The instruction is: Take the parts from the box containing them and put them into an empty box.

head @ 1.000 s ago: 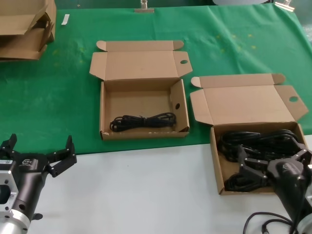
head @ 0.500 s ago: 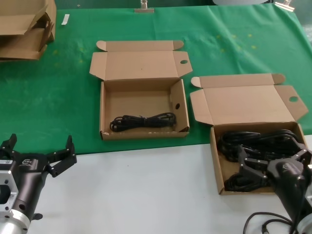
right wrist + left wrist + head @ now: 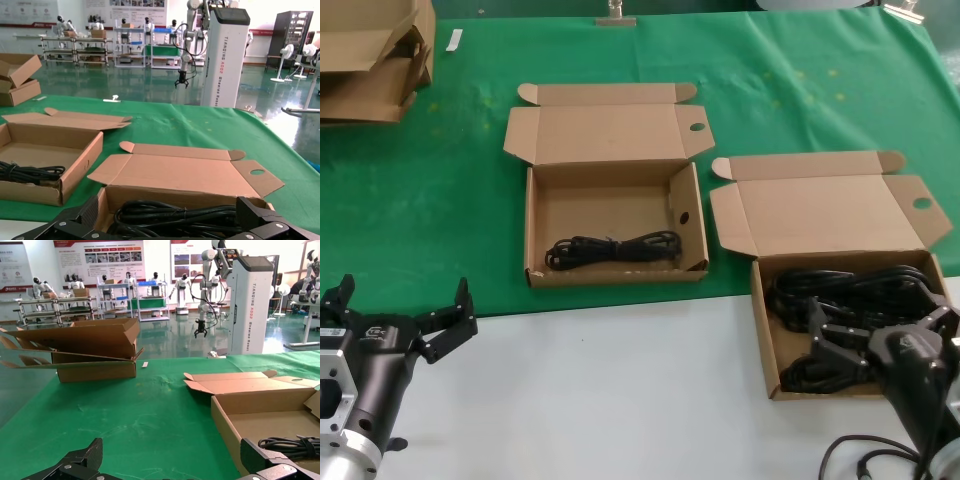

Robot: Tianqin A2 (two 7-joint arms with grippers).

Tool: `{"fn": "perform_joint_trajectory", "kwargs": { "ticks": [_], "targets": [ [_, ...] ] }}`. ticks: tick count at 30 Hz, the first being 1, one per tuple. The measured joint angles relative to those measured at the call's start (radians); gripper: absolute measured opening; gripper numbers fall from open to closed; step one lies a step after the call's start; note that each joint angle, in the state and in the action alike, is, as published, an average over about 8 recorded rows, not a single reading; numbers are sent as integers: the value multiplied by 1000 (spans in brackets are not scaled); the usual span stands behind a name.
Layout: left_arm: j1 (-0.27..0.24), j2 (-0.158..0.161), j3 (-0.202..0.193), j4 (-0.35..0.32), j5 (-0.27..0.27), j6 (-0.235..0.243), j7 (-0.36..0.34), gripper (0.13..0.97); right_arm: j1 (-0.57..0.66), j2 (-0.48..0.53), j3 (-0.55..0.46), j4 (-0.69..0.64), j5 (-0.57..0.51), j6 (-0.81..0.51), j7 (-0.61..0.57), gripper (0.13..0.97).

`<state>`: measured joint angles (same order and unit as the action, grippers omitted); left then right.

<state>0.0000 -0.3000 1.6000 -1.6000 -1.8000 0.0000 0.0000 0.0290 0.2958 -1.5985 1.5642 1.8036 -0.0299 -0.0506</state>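
The parts (image 3: 850,300) fill the box containing them (image 3: 763,340); my right gripper (image 3: 880,335) hovers above, fingers spread, grasping nothing. Next I'd descend and pinch one bundle for the centre box (image 3: 535,235), which already has one. Left gripper (image 3: 400,315) waits released.

Right gripper (image 3: 880,335): fingers spread, low over the full carton (image 3: 764,330) at the table's near right edge — above the cable bundles (image 3: 845,295).
Left gripper (image 3: 400,325): fingers spread, over bare white tabletop (image 3: 620,390) at the near left corner.
Centre carton (image 3: 535,225): on the green cloth (image 3: 470,200), lid open, one cable bundle (image 3: 612,248) along its near wall — holed side flap (image 3: 682,210) upright.
Stacked flat cartons (image 3: 370,60): far left corner.
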Motion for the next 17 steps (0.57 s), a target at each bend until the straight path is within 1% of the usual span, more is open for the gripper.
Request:
{"fn": "perform_joint_trajectory", "kwargs": {
  "ticks": [17],
  "targets": [
    [0, 0, 0, 0, 0, 0, 0, 966, 0, 0, 0, 0, 0, 0, 0, 966]
  ]
}}
